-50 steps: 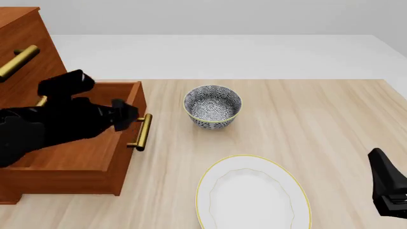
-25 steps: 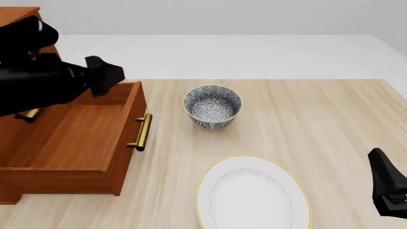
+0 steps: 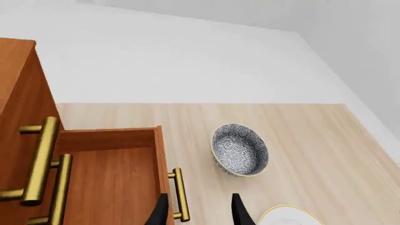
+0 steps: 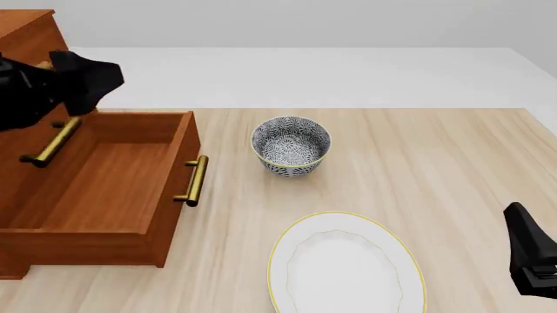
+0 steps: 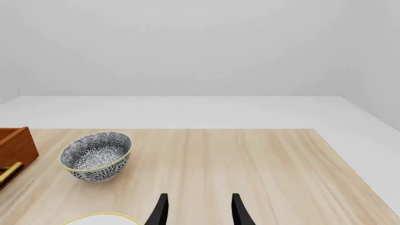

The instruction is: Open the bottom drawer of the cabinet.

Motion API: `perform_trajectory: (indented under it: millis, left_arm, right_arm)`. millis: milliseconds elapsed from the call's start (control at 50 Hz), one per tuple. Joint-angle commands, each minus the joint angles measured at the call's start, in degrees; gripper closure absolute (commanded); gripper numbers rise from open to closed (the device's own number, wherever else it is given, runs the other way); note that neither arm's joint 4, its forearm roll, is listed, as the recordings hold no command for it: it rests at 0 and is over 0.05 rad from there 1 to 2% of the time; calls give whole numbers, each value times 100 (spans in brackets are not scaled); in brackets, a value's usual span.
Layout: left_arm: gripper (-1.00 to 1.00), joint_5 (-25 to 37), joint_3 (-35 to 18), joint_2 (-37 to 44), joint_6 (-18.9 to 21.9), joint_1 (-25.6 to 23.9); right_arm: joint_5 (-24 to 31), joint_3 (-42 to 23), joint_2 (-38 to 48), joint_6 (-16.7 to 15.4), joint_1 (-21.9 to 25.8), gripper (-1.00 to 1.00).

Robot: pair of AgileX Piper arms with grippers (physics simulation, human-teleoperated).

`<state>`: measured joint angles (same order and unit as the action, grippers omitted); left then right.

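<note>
The cabinet (image 4: 25, 45) stands at the table's left edge. Its bottom drawer (image 4: 109, 186) is pulled far out, showing a bare wooden inside, with its brass bar handle (image 4: 193, 180) facing the bowl. My left gripper (image 4: 90, 79) hangs high above the drawer's back, well clear of the handle. In the left wrist view the left gripper (image 3: 200, 213) is open and holds nothing, with the drawer (image 3: 119, 183) and its handle (image 3: 180, 194) far below. My right gripper (image 5: 198, 212) is open and idle at the near right (image 4: 531, 261).
A patterned blue-and-white bowl (image 4: 291, 145) sits just right of the drawer front. A white plate with a yellow rim (image 4: 346, 266) lies near the front edge. The middle drawer's brass handle (image 4: 52, 142) overhangs the open drawer.
My left arm lifted from beside the drawer handle and drew back up and to the left. The drawer stays pulled out. The right arm has not moved.
</note>
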<state>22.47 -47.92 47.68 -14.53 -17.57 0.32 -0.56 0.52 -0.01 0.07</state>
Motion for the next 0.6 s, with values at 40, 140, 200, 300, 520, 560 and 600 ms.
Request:
perform_trajectory:
  millis: [40, 140, 200, 300, 520, 560, 600]
  left_arm:
    - [-100, 197, -16, -634, 12, 150]
    - [-100, 392, 36, -829, 42, 564]
    - [-100, 483, 164, -937, 8, 798]
    - [-100, 552, 260, -1197, 155, 958]
    - [-100, 846, 478, -1821, 370, 1664]
    - [-100, 841, 487, -1872, 243, 1816]
    - [-100, 909, 442, -1949, 232, 1713]
  right_arm:
    - [0, 0, 2, -1, 1, -100]
    - [0, 0, 1, -1, 0, -100]
    - [0, 0, 2, -1, -1, -100]
    - [0, 0, -2, 1, -2, -100]
    - [0, 0, -1, 1, 0, -100]
    - [0, 0, -1, 1, 2, -100]
    - [0, 0, 0, 1, -1, -100]
